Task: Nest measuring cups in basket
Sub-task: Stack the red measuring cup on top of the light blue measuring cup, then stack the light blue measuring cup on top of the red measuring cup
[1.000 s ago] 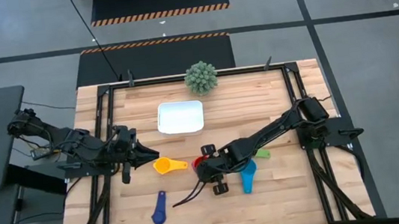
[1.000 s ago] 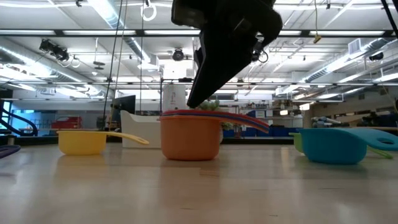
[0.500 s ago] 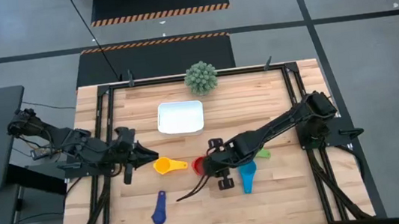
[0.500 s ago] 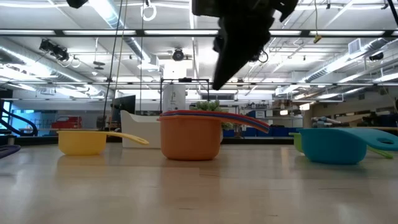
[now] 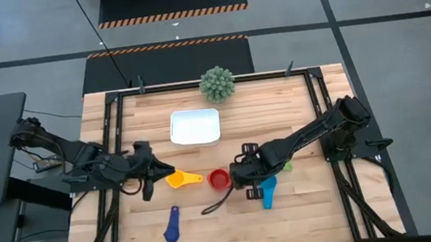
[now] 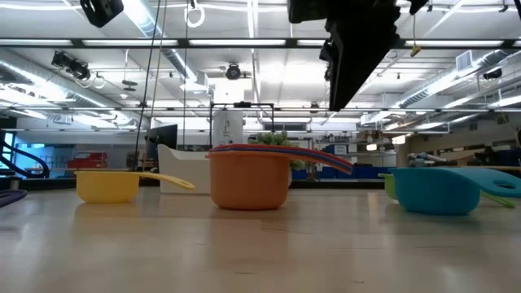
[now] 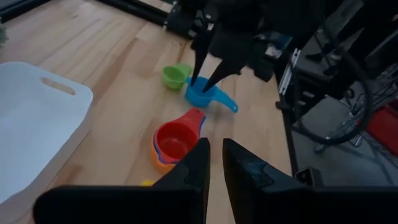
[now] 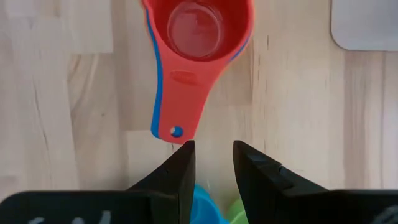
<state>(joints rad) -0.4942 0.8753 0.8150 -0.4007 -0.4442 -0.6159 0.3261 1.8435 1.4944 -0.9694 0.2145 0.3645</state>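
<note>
We see the nested stack of measuring cups [image 5: 219,178] sitting near the middle of the wooden table [image 5: 308,216], in front of the white basket [image 5: 195,126] and apart from it. A red cup [image 8: 196,25] lies on top, with blue and orange rims showing beneath it. In the right wrist view its flat handle, the long axis, points back toward the right gripper [image 8: 210,163], ending just short of the fingertips.

The right gripper [image 5: 243,175] hovers just beside the stack, its fingers a little apart and holding nothing. A light blue cup [image 5: 268,190] lies under that arm, and a green cup [image 5: 285,164] sits just behind it.

The yellow cup [image 5: 176,179] rests left of the stack, handle pointing right toward it. The left gripper [image 5: 157,176] is high above the table (fingers nearly together, a thin gap, nothing between them).

A navy cup [image 5: 170,226] lies alone near the front, its handle pointing away from the front edge.
</note>
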